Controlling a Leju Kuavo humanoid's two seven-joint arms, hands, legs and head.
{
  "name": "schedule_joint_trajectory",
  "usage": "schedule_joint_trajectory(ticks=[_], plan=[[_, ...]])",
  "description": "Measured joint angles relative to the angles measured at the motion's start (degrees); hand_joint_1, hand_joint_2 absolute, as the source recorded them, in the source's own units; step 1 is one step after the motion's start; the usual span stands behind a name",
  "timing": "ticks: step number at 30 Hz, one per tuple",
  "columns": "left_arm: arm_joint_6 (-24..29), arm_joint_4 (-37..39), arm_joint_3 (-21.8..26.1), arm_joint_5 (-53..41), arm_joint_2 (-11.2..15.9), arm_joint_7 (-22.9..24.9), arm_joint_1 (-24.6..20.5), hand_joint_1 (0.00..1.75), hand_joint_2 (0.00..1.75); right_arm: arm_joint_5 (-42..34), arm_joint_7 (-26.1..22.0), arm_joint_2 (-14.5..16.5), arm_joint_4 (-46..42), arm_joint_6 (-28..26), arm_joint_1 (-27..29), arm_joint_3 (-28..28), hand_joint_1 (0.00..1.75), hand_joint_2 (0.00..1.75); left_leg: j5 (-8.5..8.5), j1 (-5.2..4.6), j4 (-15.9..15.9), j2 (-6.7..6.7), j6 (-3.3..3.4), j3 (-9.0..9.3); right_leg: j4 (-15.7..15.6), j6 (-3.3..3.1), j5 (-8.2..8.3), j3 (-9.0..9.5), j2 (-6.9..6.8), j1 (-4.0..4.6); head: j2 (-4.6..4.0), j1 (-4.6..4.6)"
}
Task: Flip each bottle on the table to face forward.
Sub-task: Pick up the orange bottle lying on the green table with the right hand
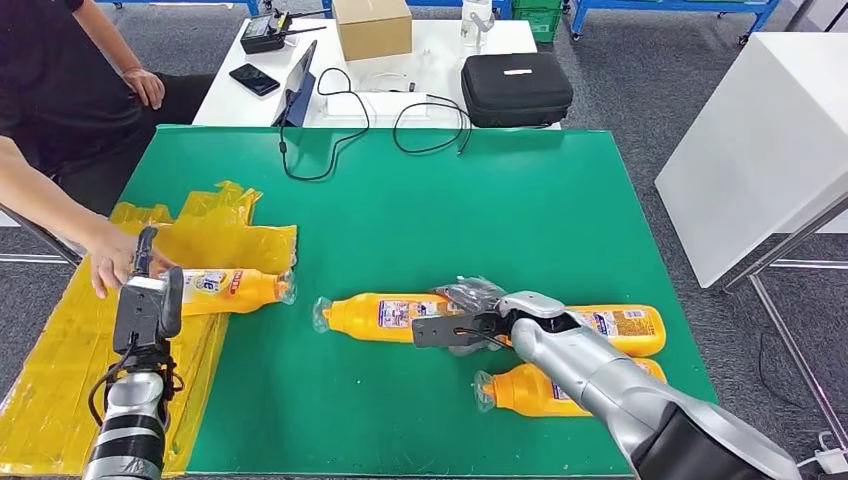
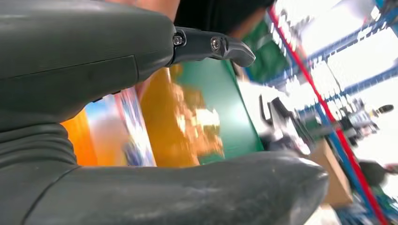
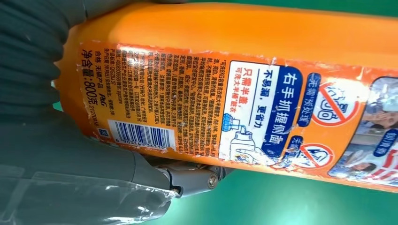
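While a person's hand point(image 1: 112, 262) rests at the yellow plastic sheet point(image 1: 225, 232), the left hand point(image 1: 148, 300) is open above the leftmost orange bottle point(image 1: 232, 288). Centre-right on the green mat point(image 1: 420, 210), the right hand point(image 1: 470, 325) clasps a lying bottle point(image 1: 385, 317); two more lie beside it.

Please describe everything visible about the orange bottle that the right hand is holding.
The orange plastic bottle lies on its side on the green table mat, its clear-wrapped cap end pointing toward the robot's left. A printed label with a barcode and Chinese text faces up. The right hand grips its base end, and another orange bottle lies just beyond.
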Motion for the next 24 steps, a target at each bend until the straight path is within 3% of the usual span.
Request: schedule_joint_trajectory(ticks=[4, 8, 16, 24], plan=[[-9.4, -5.7, 0.9, 8.0, -1.5, 1.8, 4.1, 0.00, 0.00, 1.2, -0.7, 0.4, -3.0, -6.6, 4.8, -5.7, 1.75, 1.75, -0.03, 0.00, 0.0, 0.01, -0.02, -0.01, 0.0, 0.01, -0.01, -0.02, 0.01, 0.00, 0.00, 0.00], [-17.2, -11.2, 1.6, 16.4, -3.1, 3.8, 8.9, 0.00, 1.75, 4.1, -1.3, 0.8, -9.3, -9.8, 11.0, -12.4, 1.75, 1.75, -0.05, -0.01, 0.0, -0.07, -0.04, -0.15, 0.0, 0.00, -0.04, -0.11, 0.00, 0.00, 0.00, 0.01], [-33.5, -21.8, 1.2, 37.2, -7.5, 9.8, 20.2, 0.00, 1.75, 8.1, -2.5, 4.1, -28.6, -12.2, 22.4, -26.0, 1.75, 1.75, -0.12, -0.01, 0.0, -0.09, -0.11, -0.50, 0.0, -0.01, -0.08, -0.50, 0.00, 0.00, 0.00, 0.00], [-36.7, -25.1, -3.1, 42.3, -9.8, 11.8, 23.7, 0.00, 1.75, 8.5, -4.8, 6.9, -35.7, -12.3, 26.3, -30.2, 1.75, 1.75, -0.13, -0.02, 0.0, -0.10, -0.09, -0.51, 0.0, -0.01, -0.06, -0.50, -0.01, 0.00, 0.00, 0.00]])
